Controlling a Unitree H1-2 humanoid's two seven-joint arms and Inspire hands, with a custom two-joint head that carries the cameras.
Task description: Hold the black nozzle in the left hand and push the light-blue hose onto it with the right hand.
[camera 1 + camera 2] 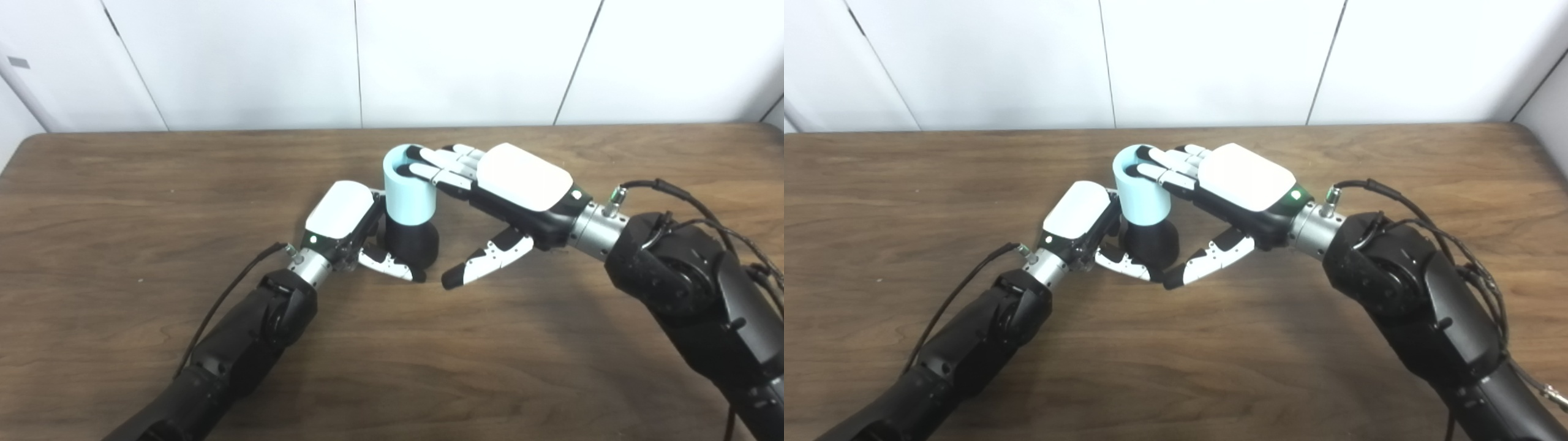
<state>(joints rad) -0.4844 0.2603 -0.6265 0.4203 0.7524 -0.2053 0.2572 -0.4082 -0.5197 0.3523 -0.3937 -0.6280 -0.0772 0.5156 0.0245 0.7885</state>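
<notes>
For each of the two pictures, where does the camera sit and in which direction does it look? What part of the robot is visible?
Left eye view: on the head, left side, looking down and forward at the wooden table; both forearms enter from below, with the left hand and right hand.
Right eye view: beside it, same direction, so everything appears shifted left; more of the right arm shows.
Shared: the light-blue hose standing upright on the black nozzle, with both hands at it.
</notes>
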